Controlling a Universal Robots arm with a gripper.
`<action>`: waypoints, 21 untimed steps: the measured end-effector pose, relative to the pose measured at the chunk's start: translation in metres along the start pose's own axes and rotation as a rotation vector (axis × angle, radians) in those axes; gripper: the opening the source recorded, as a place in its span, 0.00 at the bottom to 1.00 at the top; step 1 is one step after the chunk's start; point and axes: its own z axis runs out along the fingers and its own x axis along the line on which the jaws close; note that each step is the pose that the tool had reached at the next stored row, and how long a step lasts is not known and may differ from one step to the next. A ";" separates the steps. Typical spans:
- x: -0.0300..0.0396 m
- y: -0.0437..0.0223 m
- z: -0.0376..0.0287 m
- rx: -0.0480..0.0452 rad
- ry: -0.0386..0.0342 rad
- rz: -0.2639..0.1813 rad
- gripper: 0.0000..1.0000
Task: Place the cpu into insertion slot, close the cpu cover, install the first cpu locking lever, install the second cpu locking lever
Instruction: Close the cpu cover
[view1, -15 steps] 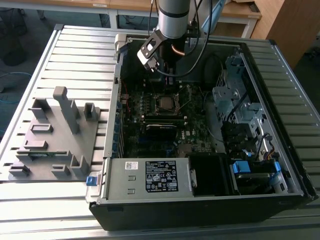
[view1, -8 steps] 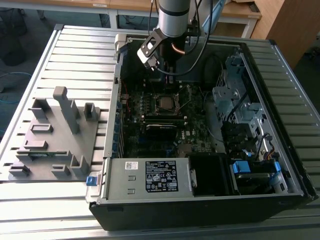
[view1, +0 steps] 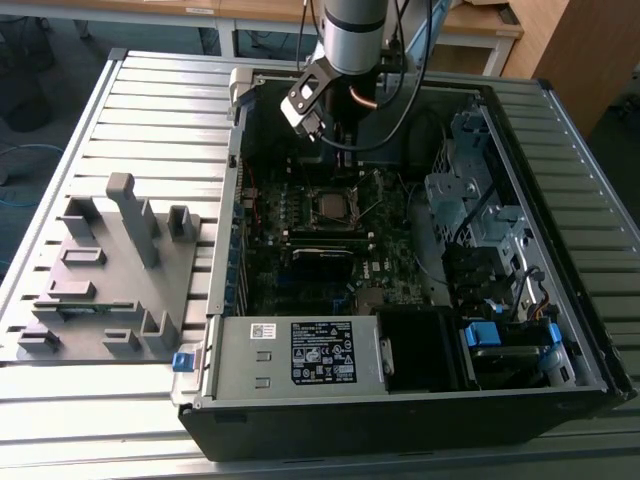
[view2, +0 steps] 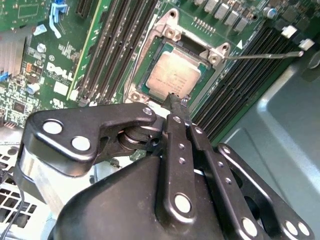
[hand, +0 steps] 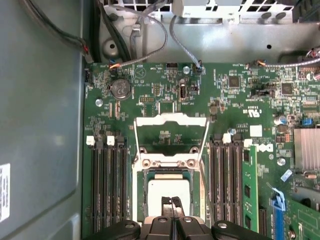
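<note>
Broadly, the slatted table (view1: 150, 110) carries an open computer case (view1: 400, 425), with a grey fixture (view1: 100, 300) lying beside it on the exterior view's left. My arm (view1: 355, 35) comes down into the far end of the case, above the green board (view1: 300, 270).

In both wrist views my gripper (view2: 174, 100) (hand: 172, 202) hangs over the board with its fingers pressed together and nothing between them. Long black memory slots (hand: 107, 185) run along both sides of the socket area.

The cover (hand: 170, 120) is flipped open and lies back off the slot, its window showing bare board underneath. Two thin wire levers run along its sides; one (hand: 205, 140) is beside the right-hand bank of memory slots. In the second wrist view a lever (view2: 265, 55) angles off from a socket corner across the memory slots.

The slot (hand: 141, 200) (view2: 145, 60) is just next to the cover's hinge. The cpu (hand: 167, 187) (view2: 172, 75) sits flat inside it, its silver-grey top up and square to the rim.

My closed fingertips are over the cpu's edge nearest the gripper, not around it. I cannot tell whether they touch the metal.
</note>
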 end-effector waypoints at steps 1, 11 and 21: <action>0.0000 0.0014 0.0001 0.0000 0.0001 0.000 0.10; 0.0002 0.0065 0.0003 0.0000 0.0000 0.000 0.10; 0.0003 0.0103 0.0005 0.0000 0.0000 0.000 0.10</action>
